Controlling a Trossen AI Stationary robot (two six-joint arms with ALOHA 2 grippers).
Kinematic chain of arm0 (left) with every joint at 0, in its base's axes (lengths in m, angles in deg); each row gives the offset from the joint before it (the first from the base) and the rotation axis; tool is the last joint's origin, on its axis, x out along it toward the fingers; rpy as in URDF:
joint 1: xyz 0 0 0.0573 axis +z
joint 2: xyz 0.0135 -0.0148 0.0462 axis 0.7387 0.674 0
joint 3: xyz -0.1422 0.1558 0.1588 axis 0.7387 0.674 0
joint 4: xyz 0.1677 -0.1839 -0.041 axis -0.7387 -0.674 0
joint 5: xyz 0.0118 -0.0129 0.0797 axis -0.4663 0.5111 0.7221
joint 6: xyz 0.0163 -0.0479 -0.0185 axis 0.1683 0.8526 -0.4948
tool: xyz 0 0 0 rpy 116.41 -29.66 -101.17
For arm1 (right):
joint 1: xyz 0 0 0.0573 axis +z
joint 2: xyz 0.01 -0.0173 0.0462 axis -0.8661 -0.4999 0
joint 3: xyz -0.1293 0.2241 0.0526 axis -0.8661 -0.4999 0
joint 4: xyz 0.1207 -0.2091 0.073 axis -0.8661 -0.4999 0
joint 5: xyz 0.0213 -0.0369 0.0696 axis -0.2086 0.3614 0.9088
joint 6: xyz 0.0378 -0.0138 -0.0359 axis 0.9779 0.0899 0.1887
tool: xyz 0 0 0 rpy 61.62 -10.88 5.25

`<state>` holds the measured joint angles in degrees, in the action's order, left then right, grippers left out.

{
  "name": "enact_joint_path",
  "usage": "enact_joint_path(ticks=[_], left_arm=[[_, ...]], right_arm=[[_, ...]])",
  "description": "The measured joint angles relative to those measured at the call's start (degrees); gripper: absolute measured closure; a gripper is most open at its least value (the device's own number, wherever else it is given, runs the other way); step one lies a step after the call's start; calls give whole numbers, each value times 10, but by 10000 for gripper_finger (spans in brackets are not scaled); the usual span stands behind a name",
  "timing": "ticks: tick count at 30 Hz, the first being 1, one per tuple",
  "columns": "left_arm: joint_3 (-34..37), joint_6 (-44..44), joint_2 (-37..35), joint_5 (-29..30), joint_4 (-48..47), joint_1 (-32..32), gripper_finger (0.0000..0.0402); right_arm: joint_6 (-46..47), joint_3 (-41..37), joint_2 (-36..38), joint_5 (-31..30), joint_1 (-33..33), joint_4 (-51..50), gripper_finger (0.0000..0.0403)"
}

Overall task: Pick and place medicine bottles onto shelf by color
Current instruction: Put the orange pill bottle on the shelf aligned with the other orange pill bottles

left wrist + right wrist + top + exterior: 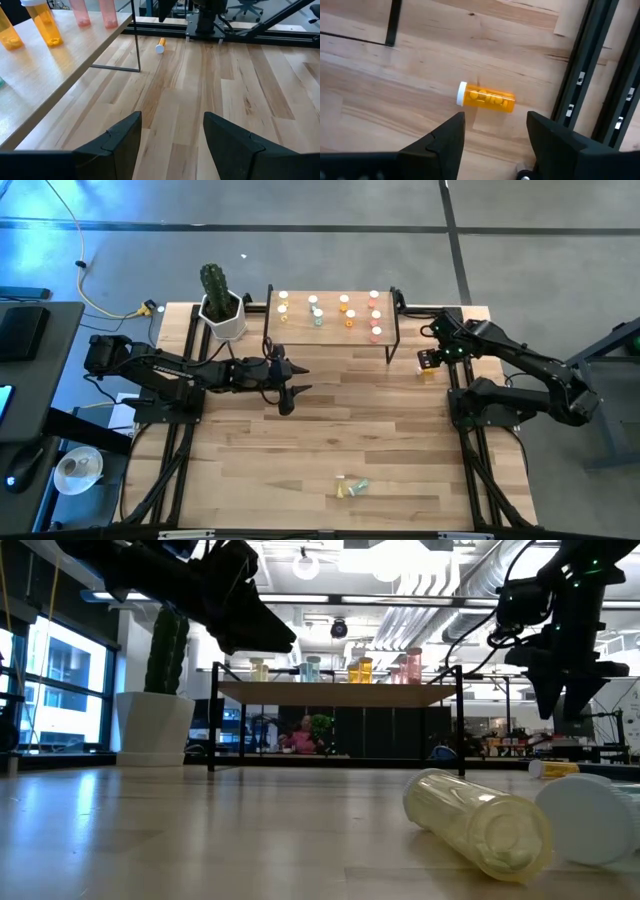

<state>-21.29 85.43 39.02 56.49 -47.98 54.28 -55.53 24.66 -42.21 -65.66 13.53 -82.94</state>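
Note:
The shelf [330,340] stands at the table's far side with several yellow, green, orange and pink bottles [345,310] upright on it. An orange bottle [487,98] with a white cap [430,374] lies on its side on the table right of the shelf. My right gripper [495,135] hangs open above it, touching nothing. A yellow bottle [343,491] and a green one [360,485] lie on their sides near the table's front edge. My left gripper [298,385] is open and empty above the table, in front of the shelf's left end.
A white pot with a green cactus [222,310] stands left of the shelf. The shelf's thin black legs [137,45] reach down to the table. Black frame rails [580,85] run along the table's right edge beside the orange bottle. Bare wood lies across the table's middle [360,420].

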Motion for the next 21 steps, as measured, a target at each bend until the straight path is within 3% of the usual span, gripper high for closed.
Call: enact_joint_path(ticks=[10, 21], left_arm=[[0, 0, 0, 0, 1, 0, 199], [0, 2, 0, 0, 1, 0, 199]], right_arm=[[-15, 0, 0, -5, 0, -42, 198], [-128, 0, 1, -4, 0, -97, 198]])
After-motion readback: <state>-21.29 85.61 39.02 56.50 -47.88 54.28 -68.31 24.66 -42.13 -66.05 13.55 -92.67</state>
